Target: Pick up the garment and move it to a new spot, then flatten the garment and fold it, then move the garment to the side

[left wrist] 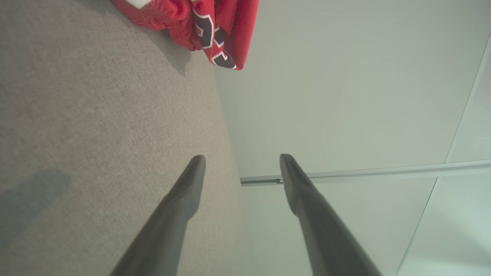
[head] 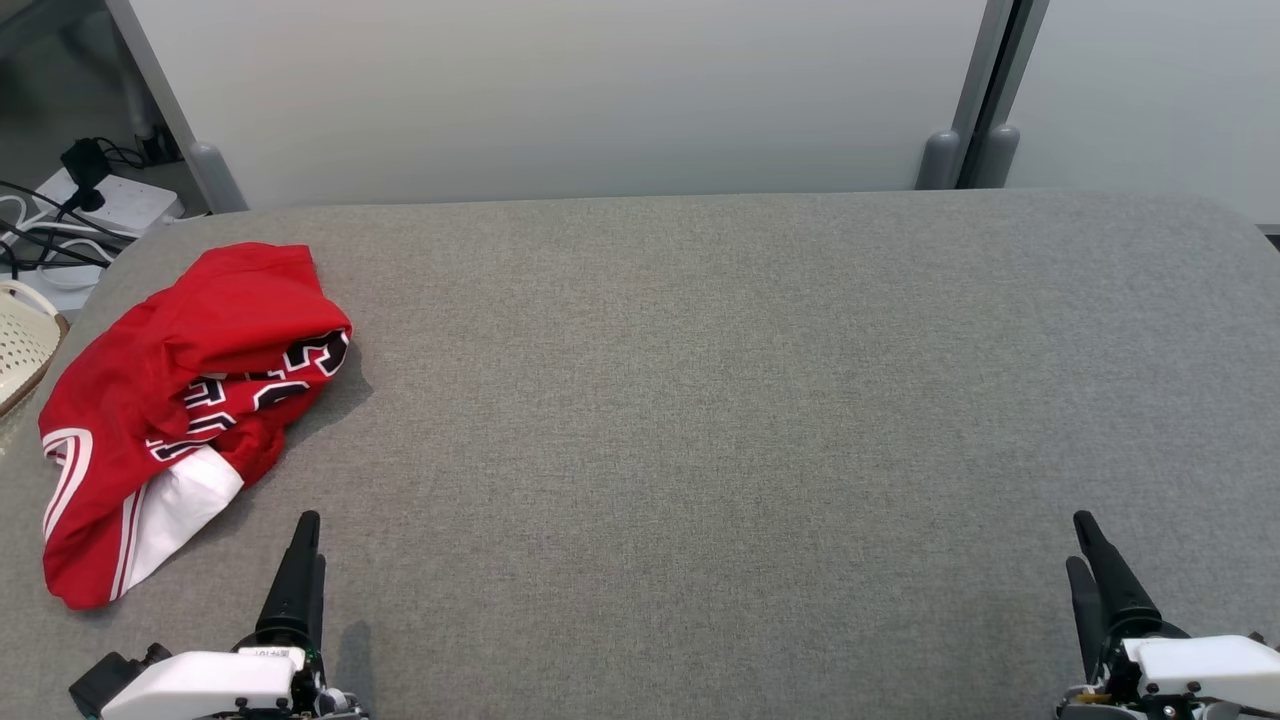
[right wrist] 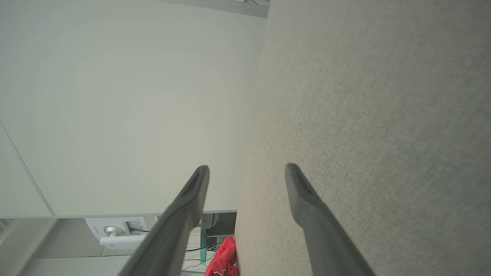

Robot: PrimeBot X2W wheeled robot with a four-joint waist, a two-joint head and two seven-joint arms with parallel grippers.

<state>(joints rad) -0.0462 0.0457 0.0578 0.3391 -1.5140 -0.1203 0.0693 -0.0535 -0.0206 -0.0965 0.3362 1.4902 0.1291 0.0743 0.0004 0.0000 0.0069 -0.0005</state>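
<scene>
The crumpled red garment [head: 170, 400] lay at nine o'clock on the grey table [head: 700, 420]. The left gripper [head: 306, 528] at seven o'clock and right gripper [head: 1080, 542] at five o'clock stood spread apart, empty.

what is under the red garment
The red garment lies crumpled on the grey padded table. Whether anything sits beneath its folds cannot be seen.

Lab-like office room, pale partition panels [head: 560, 90], grey padded table [head: 700, 400], power strip [head: 120, 205]
</scene>
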